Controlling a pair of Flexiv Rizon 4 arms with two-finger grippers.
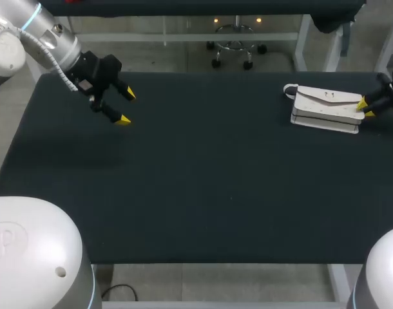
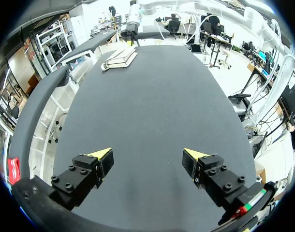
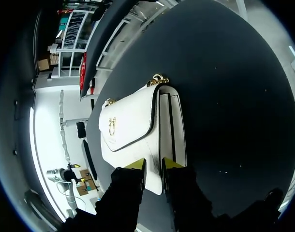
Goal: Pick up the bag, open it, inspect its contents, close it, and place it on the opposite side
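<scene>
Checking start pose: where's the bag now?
Head view: white bag lies flat at the far-right side of the table, the right gripper at its right end.

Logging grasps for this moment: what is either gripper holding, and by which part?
The right gripper pinches the white handbag by its short end, opposite its strap loop; the left gripper is open and empty.

One bag (image 1: 325, 106); left end effector (image 1: 127, 107), right end effector (image 1: 365, 108): two; one table (image 1: 203, 180).

A table (image 1: 209, 180) covered in a matte black sheet is seen in all three views. Its surface (image 2: 157, 106) is shown flat and unwrinkled, and a few pale specks are scattered over it (image 3: 234, 96).
</scene>
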